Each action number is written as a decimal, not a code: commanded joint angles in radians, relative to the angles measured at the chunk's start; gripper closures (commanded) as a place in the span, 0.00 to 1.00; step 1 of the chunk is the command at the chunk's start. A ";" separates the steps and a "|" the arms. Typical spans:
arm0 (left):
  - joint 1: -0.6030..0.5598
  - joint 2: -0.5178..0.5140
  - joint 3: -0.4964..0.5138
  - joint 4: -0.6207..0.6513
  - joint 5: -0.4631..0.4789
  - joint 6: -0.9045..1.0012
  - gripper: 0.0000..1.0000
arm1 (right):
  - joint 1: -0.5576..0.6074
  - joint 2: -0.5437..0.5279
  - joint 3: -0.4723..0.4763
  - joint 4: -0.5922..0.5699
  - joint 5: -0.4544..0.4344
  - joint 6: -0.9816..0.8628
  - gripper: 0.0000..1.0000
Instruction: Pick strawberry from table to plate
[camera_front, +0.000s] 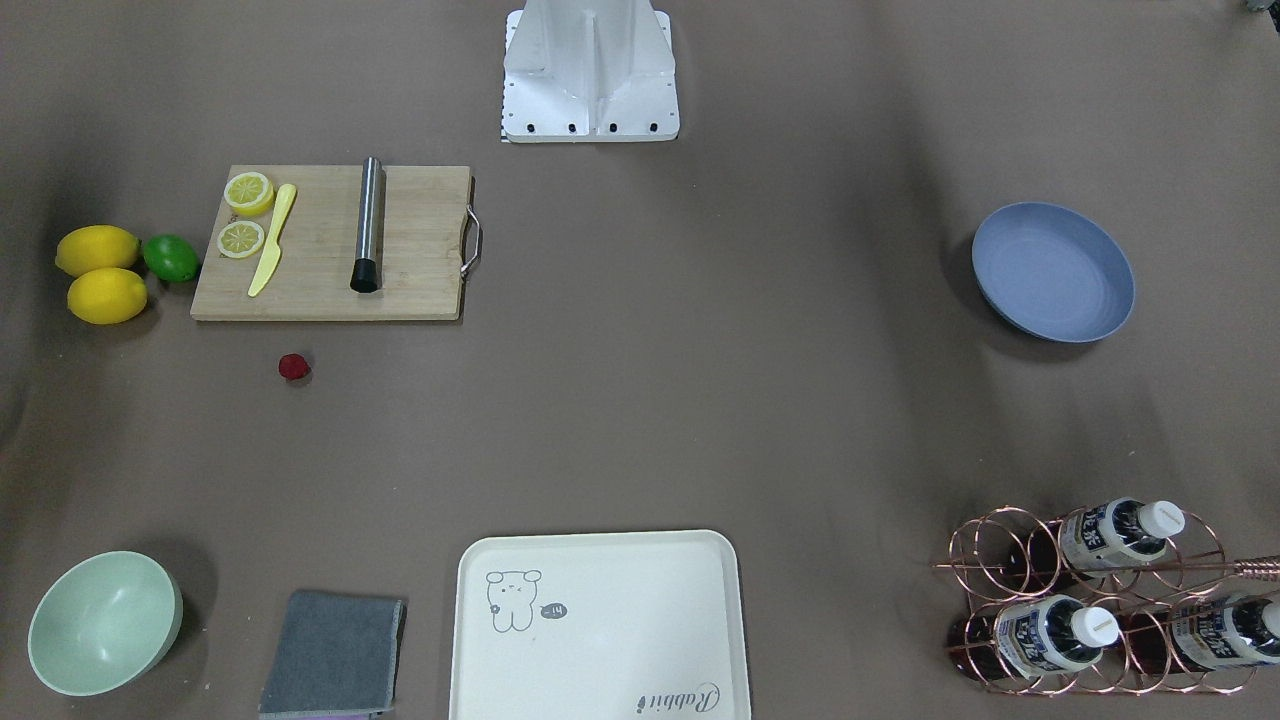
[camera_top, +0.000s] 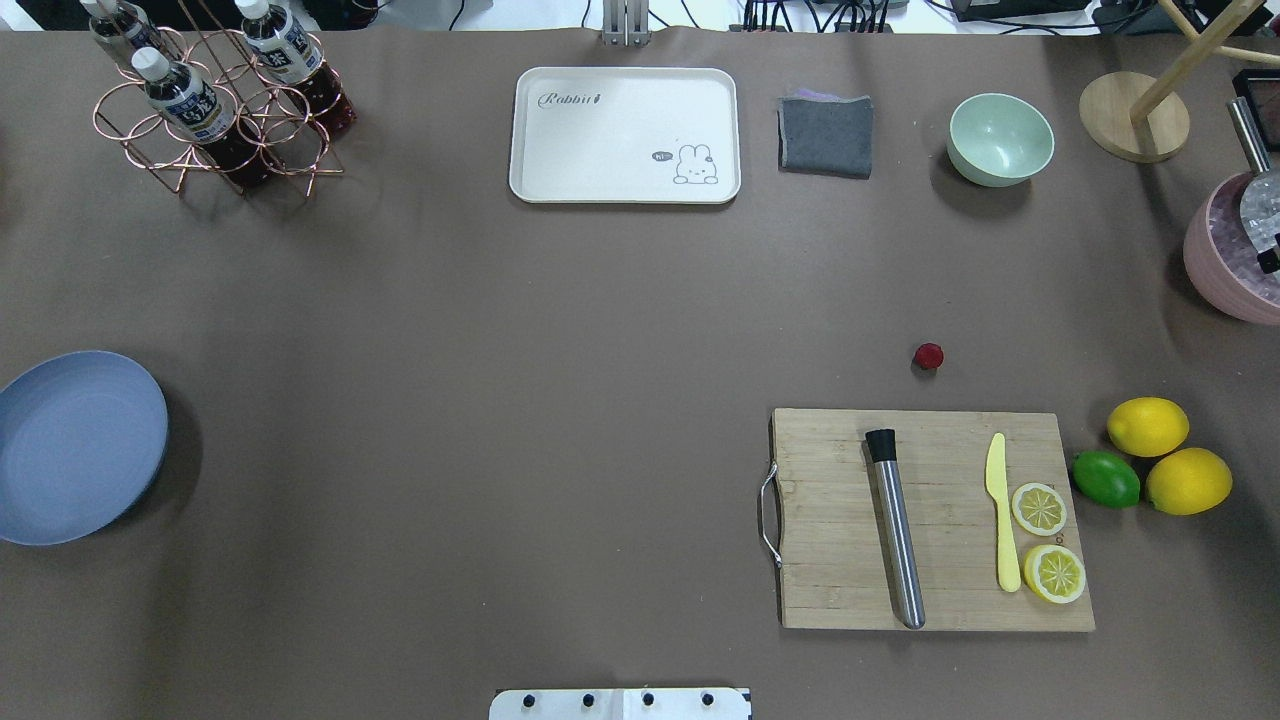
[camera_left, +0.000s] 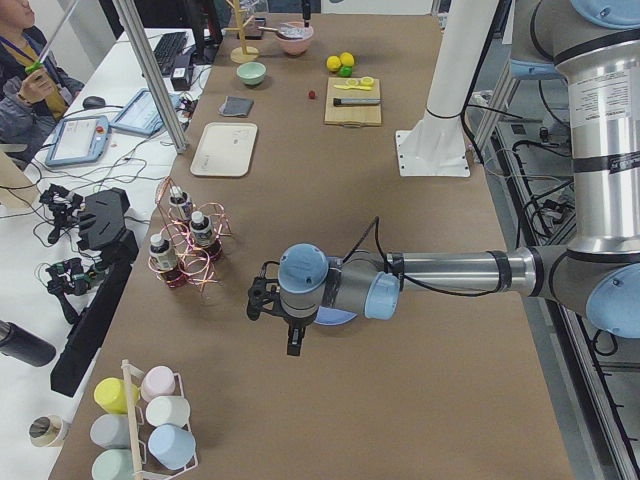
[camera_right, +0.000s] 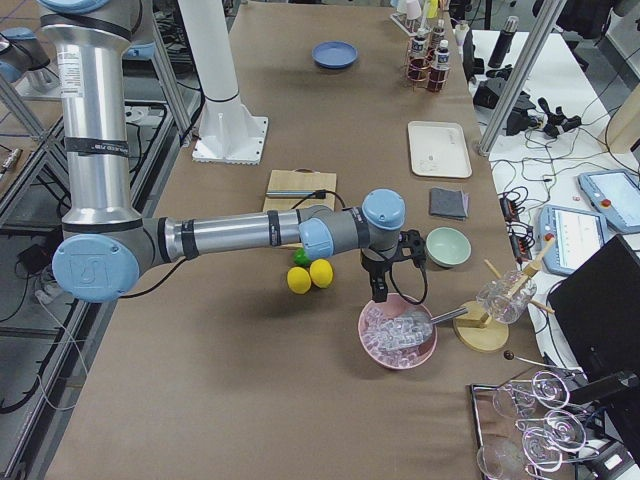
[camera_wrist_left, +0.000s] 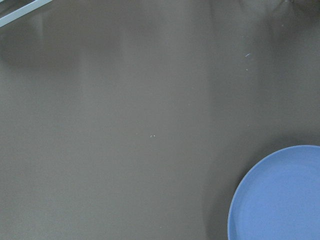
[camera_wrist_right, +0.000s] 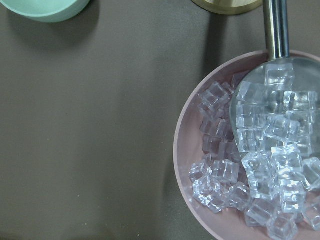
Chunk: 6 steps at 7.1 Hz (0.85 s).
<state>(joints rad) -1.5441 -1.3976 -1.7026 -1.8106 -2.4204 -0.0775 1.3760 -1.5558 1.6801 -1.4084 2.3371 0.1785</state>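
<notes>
The strawberry (camera_front: 293, 367) (camera_top: 928, 355), tiny and dark red, lies alone on the brown table (camera_front: 700, 400) just beyond the cutting board (camera_top: 930, 520). At the opposite end rests the light-blue plate (camera_front: 1053, 271) (camera_top: 70, 445), with nothing on it. My left gripper (camera_left: 292, 335) hangs near that plate, whose rim shows in the left wrist view (camera_wrist_left: 280, 200). My right gripper (camera_right: 380, 290) hovers at the far end over a pink bowl of ice cubes (camera_wrist_right: 250, 165). Both grippers show only in the side views, and both are open.
The board carries a metal muddler (camera_top: 895, 530), a yellow knife (camera_top: 1002, 520) and lemon halves (camera_top: 1050, 545). Two lemons (camera_top: 1165, 455) and a lime (camera_top: 1106, 478) lie beside it. A cream tray (camera_top: 625, 135), grey cloth (camera_top: 825, 135), green bowl (camera_top: 1000, 138) and bottle rack (camera_top: 215, 100) line the far edge.
</notes>
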 joint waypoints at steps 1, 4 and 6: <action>0.002 -0.001 0.003 -0.009 0.010 0.001 0.02 | 0.000 -0.003 0.000 0.002 -0.004 -0.001 0.00; 0.028 0.008 0.027 -0.021 0.054 0.001 0.02 | 0.000 -0.021 0.001 0.003 0.007 -0.001 0.00; 0.044 0.040 0.021 -0.058 0.054 -0.021 0.03 | -0.002 -0.020 0.003 0.005 0.007 -0.005 0.00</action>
<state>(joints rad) -1.5069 -1.3720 -1.6802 -1.8511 -2.3646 -0.0890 1.3754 -1.5761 1.6816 -1.4048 2.3431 0.1762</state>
